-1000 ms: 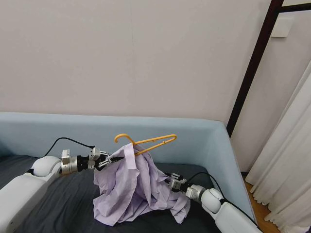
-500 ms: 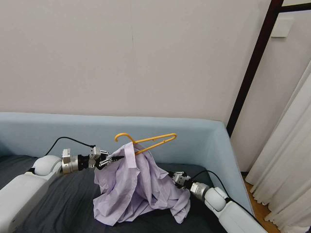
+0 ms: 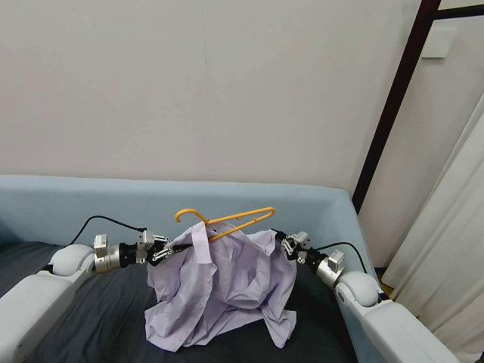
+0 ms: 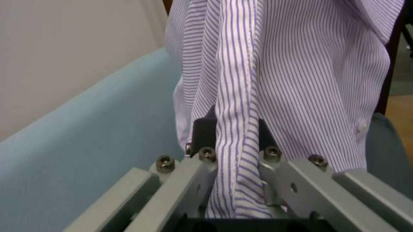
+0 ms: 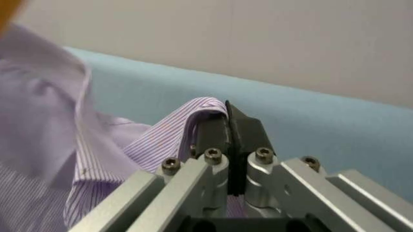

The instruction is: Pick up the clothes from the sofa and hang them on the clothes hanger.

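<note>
Right gripper point(image 3: 286, 243), clamped on a fold of the striped lilac shirt point(image 3: 219, 291), has risen from the sofa seat point(image 3: 121, 318) to the far end of the orange hanger point(image 3: 227, 218), spreading the cloth along it, while left gripper point(image 3: 168, 251) stays pinched on the placket: draping is advancing.

A purple shirt point(image 3: 227, 291) hangs over an orange hanger point(image 3: 231, 218) above the dark seat of a blue sofa point(image 3: 76, 204). The left gripper point(image 3: 168, 249) holds the shirt's left edge. The right gripper point(image 3: 281, 243) holds its right edge, near the hanger's end.
</note>
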